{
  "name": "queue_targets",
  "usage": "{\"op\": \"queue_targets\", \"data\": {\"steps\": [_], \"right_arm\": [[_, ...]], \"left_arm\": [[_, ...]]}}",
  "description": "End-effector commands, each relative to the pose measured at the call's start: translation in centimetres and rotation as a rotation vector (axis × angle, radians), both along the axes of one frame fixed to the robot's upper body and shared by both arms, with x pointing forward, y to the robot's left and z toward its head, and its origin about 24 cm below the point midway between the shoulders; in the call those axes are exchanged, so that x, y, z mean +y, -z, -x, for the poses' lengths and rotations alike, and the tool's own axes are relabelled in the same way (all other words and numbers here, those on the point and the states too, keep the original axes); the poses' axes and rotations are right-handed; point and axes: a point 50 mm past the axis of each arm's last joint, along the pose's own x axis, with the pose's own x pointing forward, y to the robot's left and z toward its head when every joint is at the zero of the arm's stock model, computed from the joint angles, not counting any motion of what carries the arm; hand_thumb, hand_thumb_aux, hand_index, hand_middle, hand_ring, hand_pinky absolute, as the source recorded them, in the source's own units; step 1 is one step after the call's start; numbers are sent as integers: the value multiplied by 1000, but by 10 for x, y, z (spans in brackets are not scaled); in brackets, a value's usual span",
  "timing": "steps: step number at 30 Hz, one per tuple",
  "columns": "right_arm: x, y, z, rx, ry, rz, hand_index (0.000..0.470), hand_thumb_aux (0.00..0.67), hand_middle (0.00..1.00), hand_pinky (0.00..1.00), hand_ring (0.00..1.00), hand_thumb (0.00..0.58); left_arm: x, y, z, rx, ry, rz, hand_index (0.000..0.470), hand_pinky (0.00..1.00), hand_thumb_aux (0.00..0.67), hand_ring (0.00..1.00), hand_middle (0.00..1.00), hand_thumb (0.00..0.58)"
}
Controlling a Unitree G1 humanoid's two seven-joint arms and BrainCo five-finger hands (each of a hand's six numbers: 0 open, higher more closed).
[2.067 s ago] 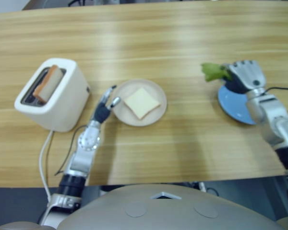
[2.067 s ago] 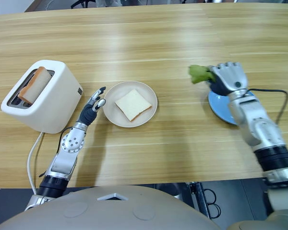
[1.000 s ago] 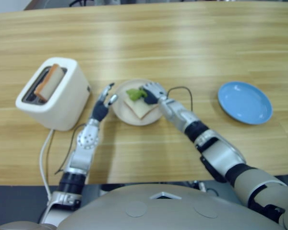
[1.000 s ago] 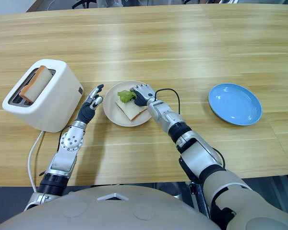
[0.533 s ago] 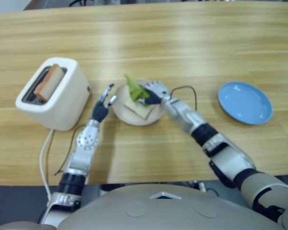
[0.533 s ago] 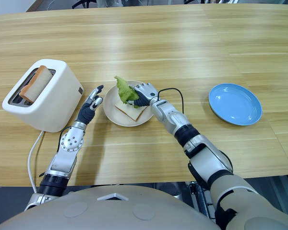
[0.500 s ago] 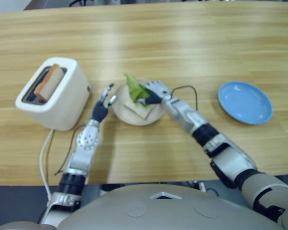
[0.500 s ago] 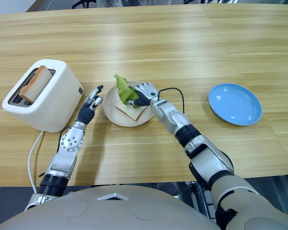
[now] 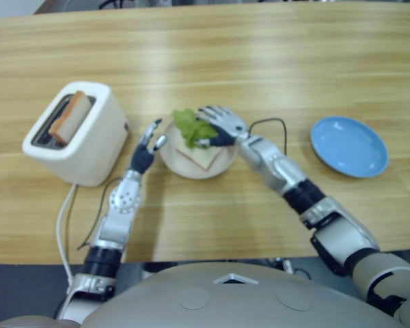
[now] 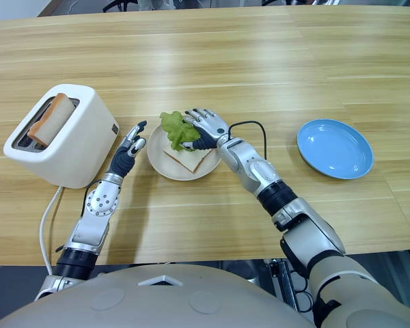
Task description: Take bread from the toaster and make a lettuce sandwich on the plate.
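A white toaster (image 10: 65,143) stands at the left with one brown slice of bread (image 10: 46,119) upright in its slot. On the beige plate (image 10: 160,171) lies a white bread slice (image 10: 193,161). A green lettuce leaf (image 10: 176,130) rests on the slice's far left part. Just right of the leaf my right hand (image 10: 203,126) hovers over the plate, fingers spread open, with the thumb near the leaf. My left hand (image 10: 128,149) is open between the toaster and the plate's left rim, fingers pointing away from me.
A blue plate (image 10: 335,148) sits empty at the right on the wooden table (image 10: 260,55). The toaster's white cord (image 10: 44,225) runs off the near edge. A thin black cable (image 10: 249,126) loops by my right wrist.
My right hand carried the lettuce from the blue plate to the beige plate, laid it on the bread slice, and has spread its fingers. The left hand stayed put.
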Motion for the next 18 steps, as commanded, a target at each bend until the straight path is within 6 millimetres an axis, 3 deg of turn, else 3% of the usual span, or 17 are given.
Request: {"op": "queue_targets", "data": {"steps": [1, 2, 3, 4, 6, 7, 9, 11, 13, 18], "right_arm": [[-10, 3, 4, 64, 26, 70, 130, 189, 0, 0, 0, 281], [-14, 4, 6, 84, 38, 86, 40, 58, 0, 0, 0, 96], [-17, 4, 7, 98, 45, 96, 9, 13, 0, 0, 0, 23], [-21, 2, 8, 109, 62, 103, 11, 16, 0, 0, 0, 27], [-29, -2, 9, 123, 91, 124, 43, 63, 0, 0, 0, 104], [-32, -3, 10, 129, 100, 132, 43, 63, 0, 0, 0, 104], [-35, -8, 12, 135, 106, 139, 22, 32, 0, 0, 0, 53], [-39, -14, 14, 139, 109, 141, 31, 45, 0, 0, 0, 75], [-41, -18, 15, 142, 111, 127, 4, 5, 0, 0, 0, 9], [-46, -35, 14, 95, 122, 40, 0, 0, 0, 0, 0, 0]], "left_arm": [[2, 4, 1, 20, -5, -11, 0, 0, 0, 0, 0, 0], [2, 4, 1, 20, -4, -10, 0, 0, 0, 0, 0, 0], [2, 4, 1, 20, -4, -10, 0, 0, 0, 0, 0, 0], [2, 4, 1, 20, -4, -10, 0, 0, 0, 0, 0, 0], [2, 4, 1, 19, -4, -10, 0, 0, 0, 0, 0, 0], [2, 4, 1, 19, -4, -10, 0, 0, 0, 0, 0, 0], [3, 3, 0, 18, -4, -11, 0, 0, 0, 0, 0, 0], [3, 3, 0, 16, -3, -12, 0, 0, 0, 0, 0, 0], [3, 2, -1, 13, -1, -13, 0, 0, 0, 0, 0, 0], [4, -1, -2, -3, 2, -19, 0, 0, 0, 0, 0, 0]]}}
